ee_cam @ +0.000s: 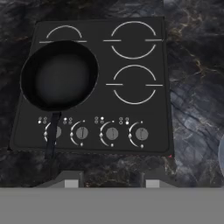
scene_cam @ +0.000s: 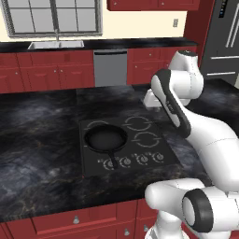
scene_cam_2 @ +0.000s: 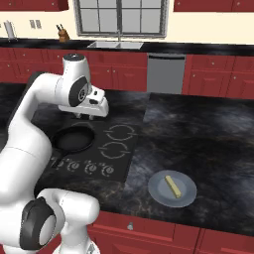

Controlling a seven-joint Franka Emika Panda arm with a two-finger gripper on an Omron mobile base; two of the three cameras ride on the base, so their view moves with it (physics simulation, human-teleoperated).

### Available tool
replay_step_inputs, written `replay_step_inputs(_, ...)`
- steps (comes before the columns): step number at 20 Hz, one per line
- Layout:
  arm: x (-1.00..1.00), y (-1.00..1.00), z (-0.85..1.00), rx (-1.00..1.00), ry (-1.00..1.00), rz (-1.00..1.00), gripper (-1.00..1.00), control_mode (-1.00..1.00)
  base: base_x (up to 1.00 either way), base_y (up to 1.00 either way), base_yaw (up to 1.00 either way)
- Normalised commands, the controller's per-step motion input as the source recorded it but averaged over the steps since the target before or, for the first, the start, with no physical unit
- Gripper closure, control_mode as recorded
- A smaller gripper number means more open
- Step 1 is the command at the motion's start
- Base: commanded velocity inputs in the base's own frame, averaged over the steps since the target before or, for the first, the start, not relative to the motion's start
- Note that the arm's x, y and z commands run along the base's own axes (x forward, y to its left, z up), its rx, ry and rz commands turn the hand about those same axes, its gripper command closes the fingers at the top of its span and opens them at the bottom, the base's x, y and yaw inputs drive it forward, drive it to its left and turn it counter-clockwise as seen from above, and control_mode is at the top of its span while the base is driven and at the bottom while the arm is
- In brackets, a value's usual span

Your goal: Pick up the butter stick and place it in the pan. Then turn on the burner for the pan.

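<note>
Right base view — butter stick [scene_cam_2: 173, 186]: pale yellow block | lies on plate [scene_cam_2: 158, 193]

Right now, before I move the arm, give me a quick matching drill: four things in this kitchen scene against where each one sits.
Things:
1. butter stick
2. pan
3. plate
4. gripper

Places:
A. on the counter right of the cooktop
B. on the cooktop's front left burner
C. above the cooktop's knob edge, holding nothing
D. lying on the plate

Pairs: 1-D, 2-B, 3-A, 4-C
</note>
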Motion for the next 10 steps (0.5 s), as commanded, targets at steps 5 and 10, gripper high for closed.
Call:
replay_step_inputs(5,-0.31,-0.47,-0.2,0.04,-0.13,0.0,-1.0,-1.0,0.0,0.0,0.0)
replay_step_inputs(10,-0.14,-0.63,-0.48,-0.02,-0.02,0.0,-1.0,-1.0,0.0,0.0,0.0)
